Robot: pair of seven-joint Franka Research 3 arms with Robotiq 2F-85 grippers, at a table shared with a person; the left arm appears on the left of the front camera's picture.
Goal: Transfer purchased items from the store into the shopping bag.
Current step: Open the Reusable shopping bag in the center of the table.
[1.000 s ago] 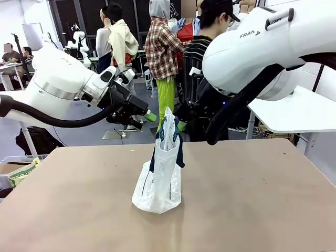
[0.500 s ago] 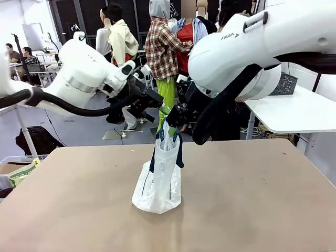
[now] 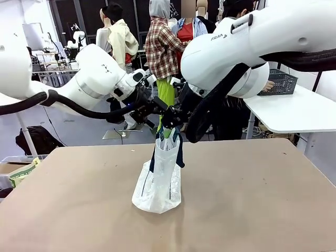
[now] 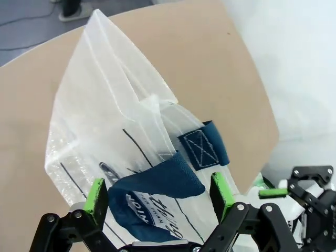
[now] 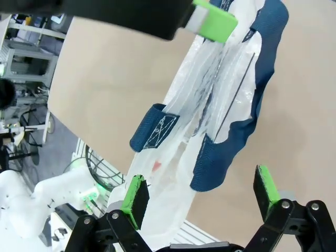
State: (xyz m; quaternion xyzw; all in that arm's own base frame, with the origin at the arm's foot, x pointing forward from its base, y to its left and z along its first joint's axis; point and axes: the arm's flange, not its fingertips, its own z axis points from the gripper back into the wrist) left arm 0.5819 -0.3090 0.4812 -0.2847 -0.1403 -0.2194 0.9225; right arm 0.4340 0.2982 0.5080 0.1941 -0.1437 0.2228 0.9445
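Note:
The shopping bag (image 3: 158,181) stands upright in the middle of the table, whitish and crinkly, with navy handles hanging down its sides. My left gripper (image 3: 157,111) hangs open just above its top from the left. In the left wrist view the left gripper (image 4: 159,193) has its green pads on either side of a navy handle (image 4: 157,185), not touching it. My right gripper (image 3: 177,118) comes in from the right, also open. In its wrist view the right gripper (image 5: 200,189) straddles the other handle (image 5: 226,152) of the bag (image 5: 210,84). The purchased items are out of view.
The brown table (image 3: 252,199) has free room all round the bag. A white side table (image 3: 299,113) at the right holds a dark mesh basket (image 3: 284,83), with a person's hand (image 3: 269,84) at it. A bin with greenish packs (image 3: 21,172) sits at the left edge.
Both arms have swung in toward the bag's top, the left gripper moving right and the right gripper moving left and down. The bag has not moved.

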